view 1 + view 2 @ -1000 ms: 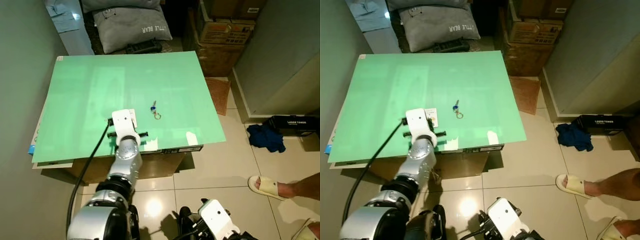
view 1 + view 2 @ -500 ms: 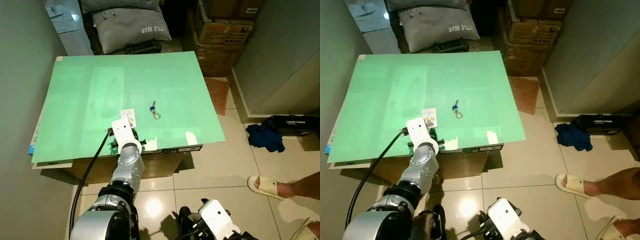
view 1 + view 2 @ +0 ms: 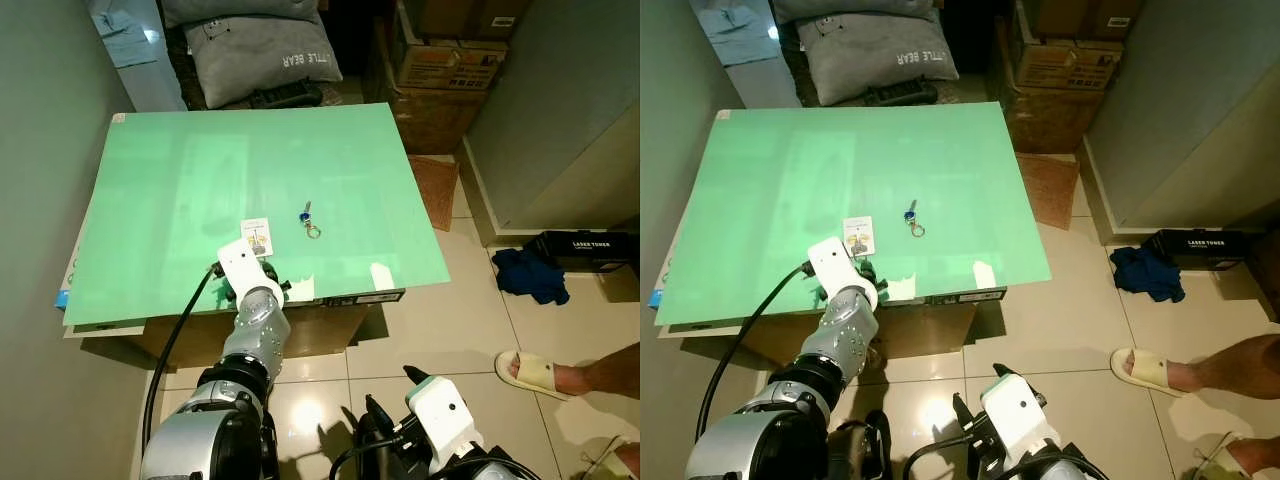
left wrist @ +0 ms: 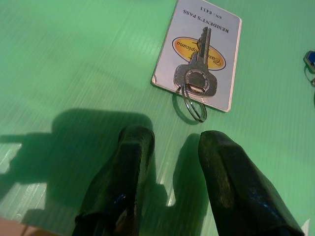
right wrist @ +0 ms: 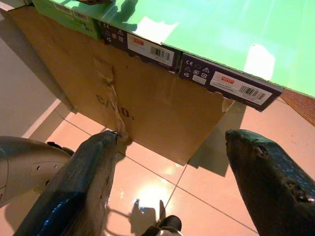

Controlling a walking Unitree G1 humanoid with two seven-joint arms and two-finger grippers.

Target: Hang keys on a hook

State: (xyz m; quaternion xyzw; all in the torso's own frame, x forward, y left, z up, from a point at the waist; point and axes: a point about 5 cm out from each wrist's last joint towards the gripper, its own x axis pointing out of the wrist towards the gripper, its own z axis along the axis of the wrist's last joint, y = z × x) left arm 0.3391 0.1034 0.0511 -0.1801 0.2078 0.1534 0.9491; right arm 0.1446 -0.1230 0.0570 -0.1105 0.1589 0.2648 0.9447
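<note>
Now that we have drawn our left gripper (image 4: 170, 147) back, its fingers parted and empty, the silver key on its white pass card (image 4: 198, 55) lies uncovered just ahead on the green surface (image 4: 64, 59), ready for grasping; our right gripper (image 5: 167, 187) hangs open.

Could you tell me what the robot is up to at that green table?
The left gripper is low over the green table near its front edge, fingers open, facing a silver key with its ring that lies on a white pass card. Nothing is gripped yet. A second key with a blue tag lies beside the card. The right gripper hangs open above table height, over the tiled floor. A person's sandalled foot stands nearby.
</note>
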